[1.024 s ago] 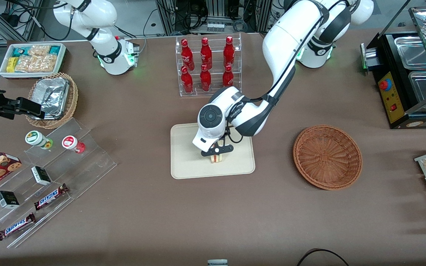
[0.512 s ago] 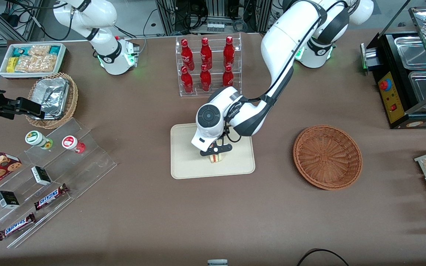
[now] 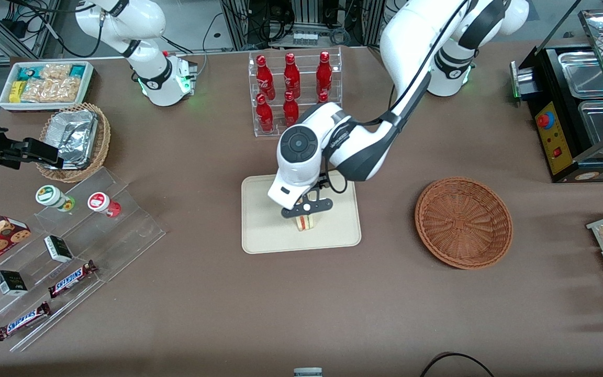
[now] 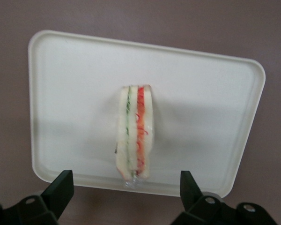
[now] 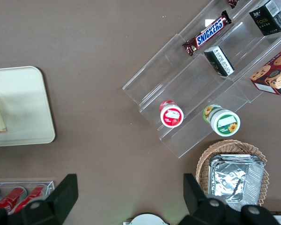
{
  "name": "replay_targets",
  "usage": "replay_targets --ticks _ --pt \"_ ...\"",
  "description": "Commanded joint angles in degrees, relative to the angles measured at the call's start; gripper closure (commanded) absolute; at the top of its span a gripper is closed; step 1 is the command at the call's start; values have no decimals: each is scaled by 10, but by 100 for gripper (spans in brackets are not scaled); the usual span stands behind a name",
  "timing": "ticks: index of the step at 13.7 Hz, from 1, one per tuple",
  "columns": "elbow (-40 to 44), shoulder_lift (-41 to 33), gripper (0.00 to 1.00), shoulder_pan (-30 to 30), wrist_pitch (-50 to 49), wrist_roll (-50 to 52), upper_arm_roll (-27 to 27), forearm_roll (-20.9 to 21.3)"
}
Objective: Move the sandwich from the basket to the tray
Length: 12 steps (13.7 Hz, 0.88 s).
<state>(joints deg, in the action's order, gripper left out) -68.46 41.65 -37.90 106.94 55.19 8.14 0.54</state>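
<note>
Lifted clear: since a second ago the gripper (image 3: 306,208) has risen off the sandwich (image 3: 305,223), which stays on the tray (image 3: 265,230).

Nearest the front camera, the tray's rim edge runs bare, and the sandwich stands on its edge just past it, in the tray's half toward the working arm, with red and green filling stripes showing along the cut side. In the left wrist view the sandwich (image 4: 135,133) sits alone on the tray (image 4: 75,93), and the two fingers (image 4: 60,187) are spread wide apart, one to either side, touching nothing. Above the wedge, the gripper hangs with the white wrist over the tray's farther part. Well apart, toward the working arm's end of the table, lies the reddish-brown basket (image 3: 464,222). Farther from the camera than the tray stands a clear rack of red bottles (image 3: 293,91).
</note>
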Motion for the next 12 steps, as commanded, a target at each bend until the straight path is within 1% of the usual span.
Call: replay_targets --ticks 1,2,3,4,6,8,10,12 --pt "-4 -33 0 -2 -39 -75 -37 -7" --pt "-9 -49 0 -2 -53 -80 -66 -13" --pt "-18 -66 0 -2 -72 -91 -100 -28" --pt "-40 -82 0 -2 -75 -110 -113 -39" --pt "-79 -109 0 -2 -68 -171 -145 -42" --pt "-85 -117 0 -2 -69 -190 -152 -44" --pt "-100 -132 0 -2 -70 -223 -186 -75" --pt "-126 -158 0 -2 -70 -269 -203 -87"
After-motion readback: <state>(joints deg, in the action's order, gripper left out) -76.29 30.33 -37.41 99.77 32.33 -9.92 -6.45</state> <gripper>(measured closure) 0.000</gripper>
